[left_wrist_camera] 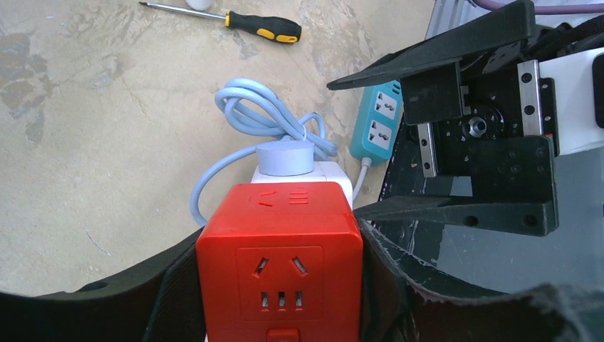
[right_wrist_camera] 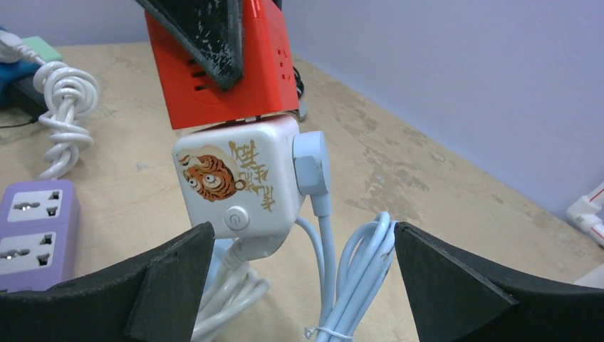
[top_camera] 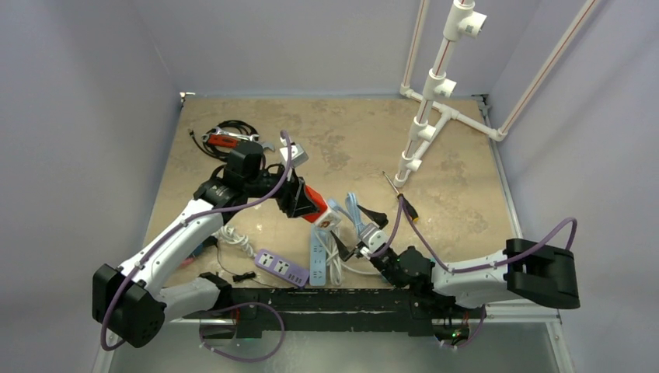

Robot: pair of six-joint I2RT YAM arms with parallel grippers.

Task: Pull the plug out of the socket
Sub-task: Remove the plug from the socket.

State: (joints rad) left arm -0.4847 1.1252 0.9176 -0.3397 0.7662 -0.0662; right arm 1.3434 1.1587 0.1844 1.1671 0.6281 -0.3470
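Note:
My left gripper [left_wrist_camera: 281, 278] is shut on a red cube socket [left_wrist_camera: 281, 256], held above the table [top_camera: 256, 124]. A white cube socket with a tiger print [right_wrist_camera: 235, 178] hangs joined to the red cube [right_wrist_camera: 228, 71]. A light blue round plug [right_wrist_camera: 312, 167] sits in the white cube's side; it also shows in the left wrist view [left_wrist_camera: 285, 157]. Its blue cable bundle [right_wrist_camera: 363, 271] hangs down. My right gripper [right_wrist_camera: 303, 285] is open, its fingers either side just below the white cube. Its right finger is near the blue cable.
A purple power strip [top_camera: 281, 266] and a blue power strip [top_camera: 319, 252] lie near the front edge. A screwdriver [top_camera: 404, 200] lies mid-table. A white pipe frame [top_camera: 431, 101] stands at back right. Black cables and tools [top_camera: 229, 136] lie at back left. A coiled white cord [right_wrist_camera: 64, 107] is nearby.

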